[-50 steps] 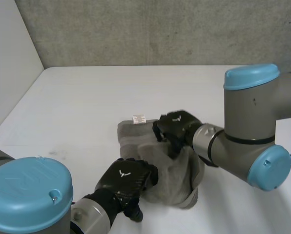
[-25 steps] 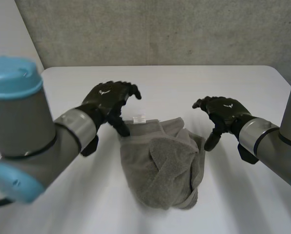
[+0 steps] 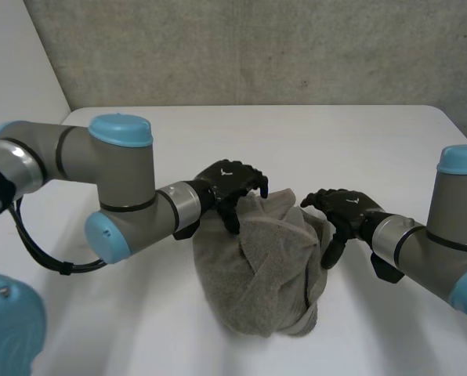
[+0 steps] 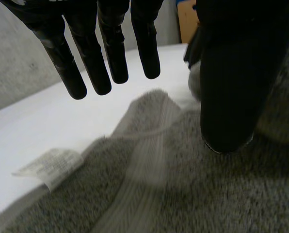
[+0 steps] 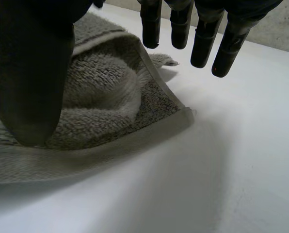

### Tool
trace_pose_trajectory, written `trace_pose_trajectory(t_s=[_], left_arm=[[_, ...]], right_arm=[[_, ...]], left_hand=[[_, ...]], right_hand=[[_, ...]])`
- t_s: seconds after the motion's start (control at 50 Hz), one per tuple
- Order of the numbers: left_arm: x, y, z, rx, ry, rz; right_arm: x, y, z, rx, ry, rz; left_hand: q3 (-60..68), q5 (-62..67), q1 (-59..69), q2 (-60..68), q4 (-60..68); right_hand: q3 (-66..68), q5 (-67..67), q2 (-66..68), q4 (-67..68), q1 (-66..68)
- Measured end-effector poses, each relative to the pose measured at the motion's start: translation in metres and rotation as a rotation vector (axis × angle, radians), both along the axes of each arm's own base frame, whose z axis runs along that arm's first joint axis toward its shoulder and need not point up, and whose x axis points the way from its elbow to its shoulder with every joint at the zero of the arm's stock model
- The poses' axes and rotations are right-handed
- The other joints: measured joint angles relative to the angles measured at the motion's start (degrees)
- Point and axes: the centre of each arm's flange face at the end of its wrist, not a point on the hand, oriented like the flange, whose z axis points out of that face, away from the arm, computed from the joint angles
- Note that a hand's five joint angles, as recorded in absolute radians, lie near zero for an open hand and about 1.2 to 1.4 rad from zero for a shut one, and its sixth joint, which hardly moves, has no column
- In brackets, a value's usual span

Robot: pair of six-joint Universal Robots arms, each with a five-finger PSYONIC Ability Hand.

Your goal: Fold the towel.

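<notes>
- towel [image 3: 261, 274]: grey terry, bunched into a lumpy heap with loose folds, not flat. It sits mid-table, toward the 6 o'clock side of the white table [image 3: 335, 137].
- left hand [image 3: 232, 182]: at the towel's 11 o'clock corner, over the far edge of the heap. The left arm [image 3: 116, 180] reaches in from 9 o'clock.
- Left wrist view: the left hand [image 4: 232, 82] is spread, holding nothing. Its fingers [image 4: 145, 39] are straight and hang above the towel [image 4: 193, 194] hem. The thumb is well apart from them, over the pile. Can't tell whether the thumb tip touches the cloth.
- A white label [image 4: 50, 165] sticks out from the towel edge onto the table [image 4: 47, 121], near the fingertips.
- right hand [image 3: 339, 210]: at the towel's 2–3 o'clock edge, just beside the heap, fingers drooping toward the table. The right arm [image 3: 441, 251] comes in from 4 o'clock.
- Right wrist view: the right hand [image 5: 33, 63] is likewise spread. Its fingers [image 5: 202, 43] are straight, over bare table [image 5: 222, 155] just past the hemmed edge. The thumb is over the towel [image 5: 101, 92].
- The hem runs between thumb and fingers, not clamped. The towel corner lies flat on the table, and a fold bulges up beside the thumb.
- grey concrete wall [image 3: 257, 47]: at 12 o'clock, behind the table.
</notes>
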Motion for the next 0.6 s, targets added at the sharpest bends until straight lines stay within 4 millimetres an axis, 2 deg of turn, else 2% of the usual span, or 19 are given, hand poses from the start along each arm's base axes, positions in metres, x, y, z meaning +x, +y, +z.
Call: trace_pose_trajectory(t_s=[0.22,0.28,0.32,0.38,0.42,0.44,0.52,0.56,0.6], left_arm=[[-0.004,-0.008,-0.031,-0.037,-0.101,-0.042],[-0.005,-0.009,-0.037,-0.053,-0.120,-0.051],[-0.005,-0.009,-0.039,-0.059,-0.126,-0.053],[-0.005,-0.011,-0.039,-0.072,-0.131,-0.049],[-0.006,-0.012,-0.038,-0.081,-0.129,-0.046],[-0.006,-0.013,-0.037,-0.089,-0.127,-0.042],[-0.009,-0.023,-0.024,-0.151,-0.104,-0.007],[-0.010,-0.034,-0.009,-0.217,-0.080,0.039],[-0.010,-0.049,0.014,-0.307,-0.040,0.112]], right_arm=[[0.005,-0.010,-0.016,-0.036,-0.006,-0.004],[0.006,-0.011,-0.020,-0.031,-0.003,-0.004],[0.006,-0.011,-0.022,-0.028,-0.002,-0.003],[0.008,-0.012,-0.024,-0.030,0.000,0.003],[0.010,-0.013,-0.024,-0.037,0.000,0.008],[0.011,-0.014,-0.023,-0.044,0.001,0.013],[0.018,-0.027,-0.007,-0.128,0.005,0.035],[0.023,-0.038,0.013,-0.215,0.002,0.043],[0.028,-0.052,0.042,-0.326,-0.007,0.046]], left_hand=[[0.1,0.1,0.0,0.1,0.1],[3.4,3.2,3.4,3.4,3.2],[10.7,9.4,10.6,10.7,10.7],[27.2,27.2,27.6,27.2,27.2],[32.2,32.1,32.4,32.6,32.3],[34.3,34.1,34.1,34.4,34.4],[37.4,36.7,36.3,37.5,37.4],[37.9,37.1,36.6,37.9,37.9],[38.1,37.2,36.6,38.1,38.1]], right_hand=[[0.0,0.0,0.0,0.0,0.0],[2.0,2.5,1.9,1.8,3.3],[12.1,13.3,12.0,11.4,13.6],[43.4,44.3,44.4,42.3,45.0],[57.8,58.8,59.4,56.8,58.7],[61.4,62.6,61.9,60.5,62.2],[62.5,63.9,62.2,61.9,63.8],[62.5,63.9,62.2,61.9,63.9],[62.5,63.9,62.2,61.9,63.9]])
